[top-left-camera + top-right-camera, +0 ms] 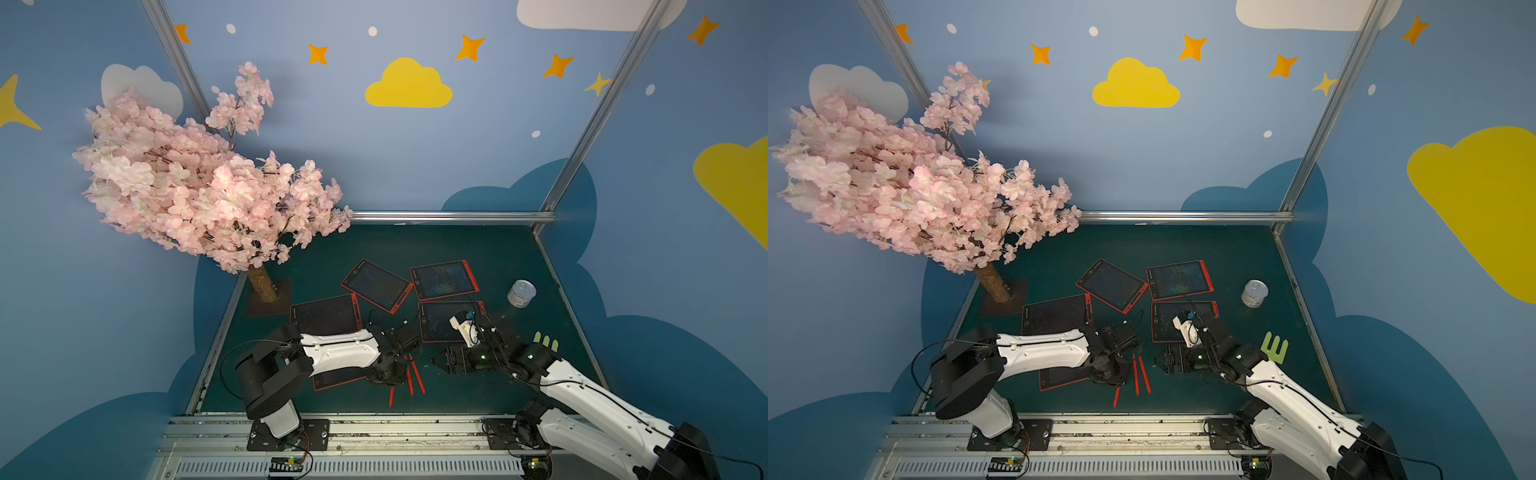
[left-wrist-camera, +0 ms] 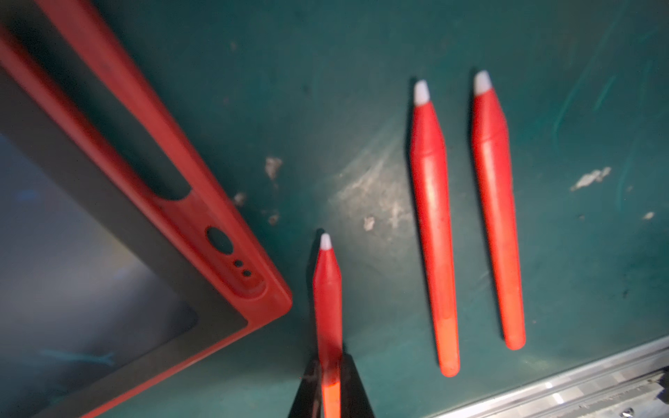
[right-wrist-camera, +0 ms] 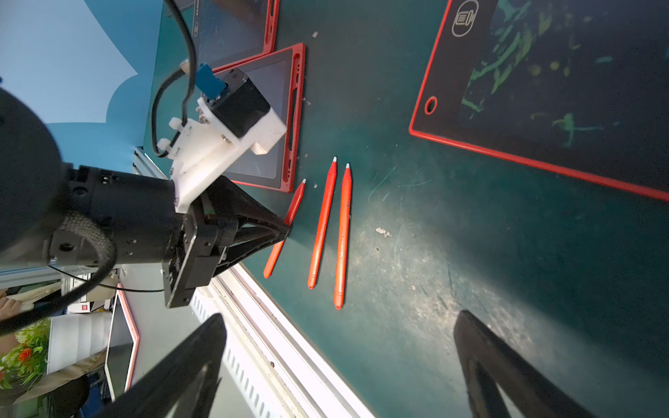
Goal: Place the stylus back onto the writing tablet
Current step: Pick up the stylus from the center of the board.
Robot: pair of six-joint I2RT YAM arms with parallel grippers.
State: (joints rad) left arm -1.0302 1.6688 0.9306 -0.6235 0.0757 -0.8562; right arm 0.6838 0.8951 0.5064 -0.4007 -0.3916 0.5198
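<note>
Blue booth with cloud and star walls, a green mat (image 1: 415, 249) as the work surface, and a pink blossom tree (image 1: 199, 187) at far left.

Step in hand is the pickup. The left gripper (image 2: 330, 362) has its jaws pinched on the stylus (image 2: 327, 289), gripping near the middle of the barrel with the white tip pointing to the far side. It sits near the front edge at centre, just right of the near-left tablet (image 2: 90, 253) and off its corner. I can't tell if it's clear of the mat yet.

Two spare styluses (image 2: 432, 231) lie parallel on the mat just to the right, not held. The right gripper (image 1: 441, 361) hovers right of them with its jaws wide apart and nothing in them.

Next move, as I read it: lift, shift left over the tablet, line the barrel up with the slot (image 2: 119, 119) along the tablet's right edge, then lower and release. The slot is narrow, so the angle has to match. The grip is near the middle, but the tip may swing.

Containers:
- That slot is empty.
- A small can (image 1: 521, 293) stands on the right, apart from everything. Its top looks closed and its contents aren't visible.

The other tablets (image 1: 444, 279) lie farther back. I can't read their slots from the top views.
</note>
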